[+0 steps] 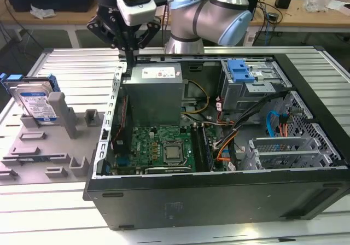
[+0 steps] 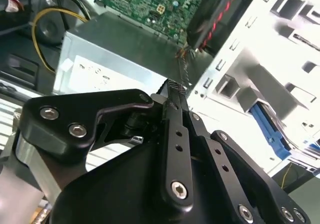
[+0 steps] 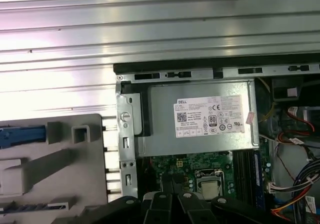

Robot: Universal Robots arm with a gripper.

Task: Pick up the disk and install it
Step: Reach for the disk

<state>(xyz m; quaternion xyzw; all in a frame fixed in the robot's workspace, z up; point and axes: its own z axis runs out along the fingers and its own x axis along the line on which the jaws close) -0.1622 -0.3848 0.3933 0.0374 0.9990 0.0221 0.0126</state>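
1: flat rectangular silver metal disk [image 1: 34,104], blue-and-white label, blue plastic frame; stands upright in the grey moulded holder tray [image 1: 54,157] at the exterior view's left, well apart from the arm; 2: black 2-finger gripper [image 1: 129,59], fingers pressed together on nothing, hanging over the far-left corner of the open black computer case [image 1: 219,201]; 3: large grey metal power-supply box [image 1: 153,94], just beside the gripper; 4: green motherboard [image 1: 158,146]; 5: small light-blue plastic clip [image 1: 240,70] atop the drive cage.
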